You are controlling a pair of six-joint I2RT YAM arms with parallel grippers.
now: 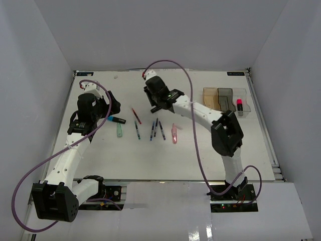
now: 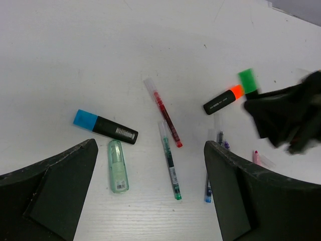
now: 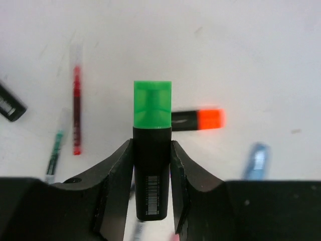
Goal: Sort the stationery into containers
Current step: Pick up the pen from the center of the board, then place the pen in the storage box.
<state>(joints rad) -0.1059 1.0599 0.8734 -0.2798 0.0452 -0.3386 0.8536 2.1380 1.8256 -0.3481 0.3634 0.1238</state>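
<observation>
Right wrist view: your right gripper (image 3: 151, 144) has its fingers clamped on both sides of the black highlighter with the green cap (image 3: 152, 113), just beside a black highlighter with an orange cap (image 3: 198, 119) on the white table (image 3: 225, 45); it's off the surface. Your left gripper (image 2: 149, 150) hangs wide open, holding nothing, over a thin red pen (image 2: 164, 113), a pale mint marker (image 2: 118, 168) and a blue-capped black highlighter (image 2: 105, 127). Translucent plastic amber bin (image 1: 209, 98), smoky grey bin (image 1: 225, 96) and clear bin (image 1: 244, 93) sit in a row far right, well apart from both grippers, a pink-capped highlighter (image 1: 239, 105) in the clear one.
</observation>
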